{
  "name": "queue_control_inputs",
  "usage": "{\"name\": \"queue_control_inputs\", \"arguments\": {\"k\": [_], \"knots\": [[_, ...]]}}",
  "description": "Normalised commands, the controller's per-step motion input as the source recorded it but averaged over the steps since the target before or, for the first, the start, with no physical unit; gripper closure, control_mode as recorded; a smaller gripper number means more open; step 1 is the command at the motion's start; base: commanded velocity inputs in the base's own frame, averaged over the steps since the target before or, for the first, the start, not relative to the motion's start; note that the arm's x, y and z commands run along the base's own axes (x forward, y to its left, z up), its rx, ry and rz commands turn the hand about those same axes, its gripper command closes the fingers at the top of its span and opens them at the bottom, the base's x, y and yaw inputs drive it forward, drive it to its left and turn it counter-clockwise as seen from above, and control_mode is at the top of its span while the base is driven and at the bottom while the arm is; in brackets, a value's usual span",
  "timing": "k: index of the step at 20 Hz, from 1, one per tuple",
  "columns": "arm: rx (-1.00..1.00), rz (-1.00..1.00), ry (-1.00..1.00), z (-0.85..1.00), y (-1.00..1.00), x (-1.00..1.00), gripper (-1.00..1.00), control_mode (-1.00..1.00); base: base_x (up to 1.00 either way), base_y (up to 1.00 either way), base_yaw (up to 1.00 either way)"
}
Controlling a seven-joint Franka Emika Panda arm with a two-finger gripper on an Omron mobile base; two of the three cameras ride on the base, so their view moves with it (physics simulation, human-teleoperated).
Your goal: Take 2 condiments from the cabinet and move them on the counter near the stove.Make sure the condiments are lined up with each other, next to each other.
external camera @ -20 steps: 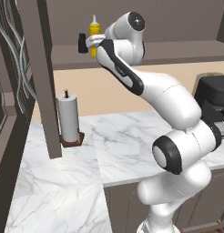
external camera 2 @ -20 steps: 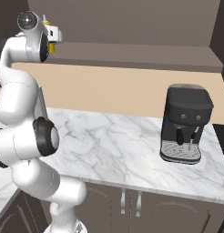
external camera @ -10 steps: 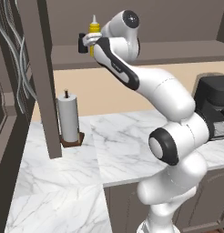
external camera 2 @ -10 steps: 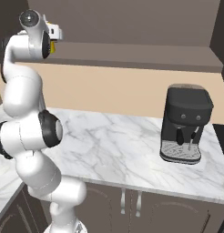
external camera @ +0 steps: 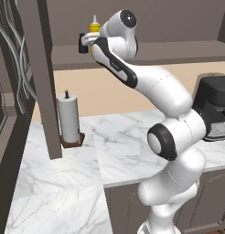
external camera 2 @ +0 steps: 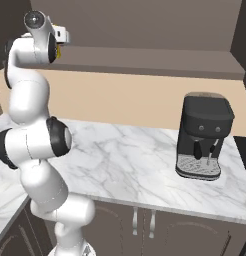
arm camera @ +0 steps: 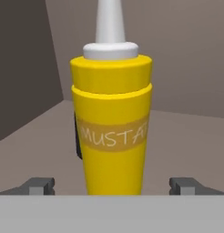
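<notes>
1. Up on the cabinet (external camera: 132, 57) shelf, in the left base view, the yellow squeeze bottle (external camera: 93, 28) is largely masked by the arm's wrist; just its nozzle and shoulder are seen, with the gripper (external camera: 83, 43) held against it.
2. In the right base view, the bottle is reduced to a yellow sliver behind the hand; a coffee machine (external camera 2: 204, 136) is seen on the counter (external camera 2: 120, 160).
3. In the hand view, the bottle is framed upright between spread fingertips (arm camera: 38, 185), unclasped; its label is cut off, and a black bottle (arm camera: 78, 139) is barely glimpsed behind it.

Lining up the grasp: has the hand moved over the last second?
Yes. In the left base view the hand has swung left, closer to the cabinet's side panel, toward the mustard bottle, which now stands between its open fingers.
</notes>
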Motion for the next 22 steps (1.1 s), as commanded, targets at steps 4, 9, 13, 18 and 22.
{"name": "queue_control_inputs", "arguments": {"k": [4,9,13,18,22], "knots": [[0.00,0.00,0.00,-0.08,0.04,0.13,-1.00,-1.00,0.00,0.00,0.00],[0.00,0.00,0.00,-0.04,0.01,0.06,-1.00,-1.00,0.00,0.00,0.00],[0.00,0.00,0.00,0.00,0.00,0.00,-1.00,-1.00,0.00,0.00,0.00],[0.00,0.00,0.00,-0.01,0.00,0.02,-1.00,-1.00,0.00,0.00,0.00],[0.00,0.00,0.00,-0.05,0.00,0.09,-1.00,-1.00,0.00,0.00,0.00]]}}
